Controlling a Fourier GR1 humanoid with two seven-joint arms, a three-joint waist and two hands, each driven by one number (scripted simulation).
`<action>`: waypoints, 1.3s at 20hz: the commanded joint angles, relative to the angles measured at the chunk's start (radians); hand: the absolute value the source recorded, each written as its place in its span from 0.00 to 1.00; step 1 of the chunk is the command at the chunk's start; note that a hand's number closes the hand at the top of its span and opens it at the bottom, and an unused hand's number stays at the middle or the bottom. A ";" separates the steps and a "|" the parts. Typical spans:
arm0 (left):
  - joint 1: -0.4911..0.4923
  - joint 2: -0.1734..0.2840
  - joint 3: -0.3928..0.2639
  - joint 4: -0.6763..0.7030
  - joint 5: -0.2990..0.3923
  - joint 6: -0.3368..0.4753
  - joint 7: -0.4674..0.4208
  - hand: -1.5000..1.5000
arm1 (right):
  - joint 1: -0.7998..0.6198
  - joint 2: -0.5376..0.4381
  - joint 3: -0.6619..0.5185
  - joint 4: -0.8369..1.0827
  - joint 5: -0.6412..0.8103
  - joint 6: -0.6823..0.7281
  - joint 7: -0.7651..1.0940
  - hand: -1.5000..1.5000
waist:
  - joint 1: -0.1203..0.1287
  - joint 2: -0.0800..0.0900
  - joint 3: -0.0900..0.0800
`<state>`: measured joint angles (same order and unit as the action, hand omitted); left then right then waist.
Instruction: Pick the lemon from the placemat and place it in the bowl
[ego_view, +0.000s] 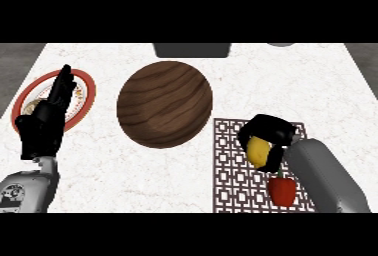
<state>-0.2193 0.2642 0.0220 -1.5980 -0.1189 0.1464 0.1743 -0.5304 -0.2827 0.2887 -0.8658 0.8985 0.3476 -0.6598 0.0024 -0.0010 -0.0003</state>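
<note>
The yellow lemon (258, 151) is over the patterned placemat (235, 172) at the right, with my right hand (267, 132) curled round it from above; whether it still touches the mat I cannot tell. The wooden bowl (165, 103) stands in the middle of the counter, up and to the left of that hand. My left hand (47, 118) rests open at the left, fingers pointing up.
A red bell pepper (282, 190) lies on the placemat just below the lemon, beside my right forearm. A red-rimmed plate (87, 95) sits at the far left, partly behind my left hand. A dark object (192, 49) stands at the counter's far edge.
</note>
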 joint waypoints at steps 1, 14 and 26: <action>-0.010 -0.009 0.005 0.055 -0.034 0.025 -0.032 0.50 | 0.075 0.177 0.067 -0.165 0.037 -0.036 0.199 1.00 | -0.021 -0.005 -0.001; -0.026 -0.028 -0.049 0.028 -0.010 -0.021 -0.009 0.50 | 0.148 0.282 0.373 -0.389 -0.210 -0.368 0.726 1.00 | 0.096 -0.020 0.006; -0.034 -0.029 -0.047 0.034 -0.023 -0.011 -0.004 0.50 | 0.054 0.283 0.606 -0.646 -0.156 -0.826 1.347 1.00 | 0.065 -0.026 -0.002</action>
<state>-0.2493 0.2329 -0.0256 -1.5540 -0.1352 0.1304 0.1664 -0.4334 -0.0006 0.8296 -1.4496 0.7088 -0.3539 0.4922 0.0716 -0.0257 -0.0019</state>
